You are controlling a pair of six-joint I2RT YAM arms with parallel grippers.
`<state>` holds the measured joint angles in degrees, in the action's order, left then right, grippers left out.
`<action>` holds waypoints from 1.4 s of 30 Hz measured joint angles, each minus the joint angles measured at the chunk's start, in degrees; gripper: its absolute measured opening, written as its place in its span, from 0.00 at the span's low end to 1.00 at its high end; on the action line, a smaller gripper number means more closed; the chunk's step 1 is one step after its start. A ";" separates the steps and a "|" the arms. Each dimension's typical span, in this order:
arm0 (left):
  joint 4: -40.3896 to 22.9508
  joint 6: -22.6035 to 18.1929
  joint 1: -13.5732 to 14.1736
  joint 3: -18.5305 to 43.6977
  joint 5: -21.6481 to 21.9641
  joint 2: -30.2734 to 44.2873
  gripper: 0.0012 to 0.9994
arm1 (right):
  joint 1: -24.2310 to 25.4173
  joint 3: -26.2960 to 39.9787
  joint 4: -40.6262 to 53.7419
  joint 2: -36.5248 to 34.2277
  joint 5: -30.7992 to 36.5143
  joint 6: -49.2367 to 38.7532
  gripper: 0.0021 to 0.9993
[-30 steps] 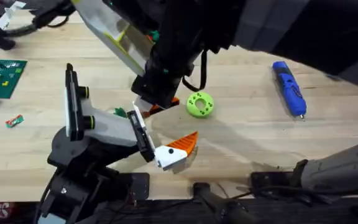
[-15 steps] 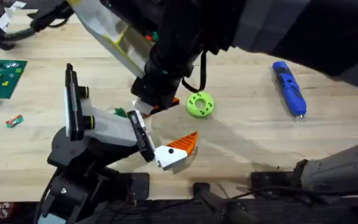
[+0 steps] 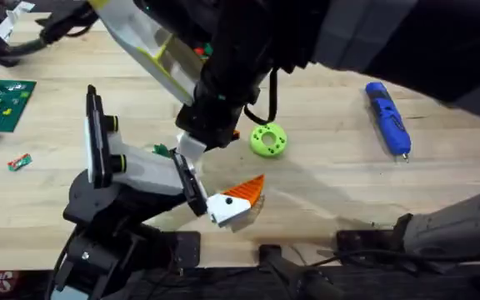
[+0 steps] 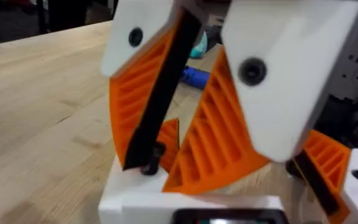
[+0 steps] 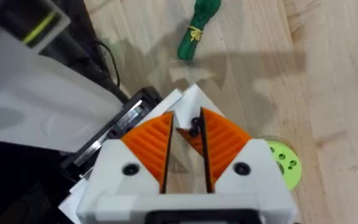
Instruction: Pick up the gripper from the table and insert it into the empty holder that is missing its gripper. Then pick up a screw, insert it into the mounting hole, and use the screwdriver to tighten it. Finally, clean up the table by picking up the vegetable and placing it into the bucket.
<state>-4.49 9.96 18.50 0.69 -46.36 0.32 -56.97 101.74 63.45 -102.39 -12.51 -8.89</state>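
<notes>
The pale wooden table [image 3: 340, 179] is carrying everything, and reaching over it is the left arm's own white boxy gripper body with green-ringed knobs and a black base [image 3: 132, 179], near the table's front edge toward its left corner. Its flat black slotted holder [image 3: 192, 179] is facing the middle of the table, with one orange wedge finger on a white block [image 3: 238, 200] already sitting at its lower end. The right arm is reaching across the middle, and its pincer [image 5: 182, 134] has a small black screw at its fingertips, at the orange finger [image 5: 191, 127] already set in the holder's upper end, probably putting it into the mounting hole. The left pincer [image 4: 179, 143] is hanging above the table with its orange ribbed pads [image 4: 213, 146] parted and nothing between them. The blue pen-shaped screwdriver [image 3: 387, 118] is lying well apart toward the table's right edge, presumably waiting for the screw step. The lime-green round disc [image 3: 268, 139] is resting near the middle, and the small green vegetable [image 5: 197, 28] is lying just beside the gripper body.
</notes>
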 joint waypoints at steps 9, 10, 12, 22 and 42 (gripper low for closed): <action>0.01 -0.03 0.00 0.00 0.39 0.00 0.98 | -0.01 0.37 0.46 0.06 1.01 -0.06 0.45; 0.03 -0.06 0.00 0.00 0.52 0.00 0.98 | 0.00 0.44 0.56 0.11 1.40 -0.13 0.50; 0.05 -0.12 0.00 0.00 0.72 0.00 0.98 | 0.03 0.48 0.77 0.18 2.16 -0.07 0.60; 0.13 -0.53 -0.02 0.00 1.06 -0.01 0.98 | 0.30 0.57 1.23 0.77 4.28 -0.16 0.95; 0.17 -1.16 -0.04 0.00 1.13 -0.02 0.98 | 10.60 1.11 4.38 7.99 1.06 -0.32 0.99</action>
<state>-4.32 8.80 18.46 0.69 -45.23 0.30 -46.37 102.85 67.83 -94.40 -11.45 -9.21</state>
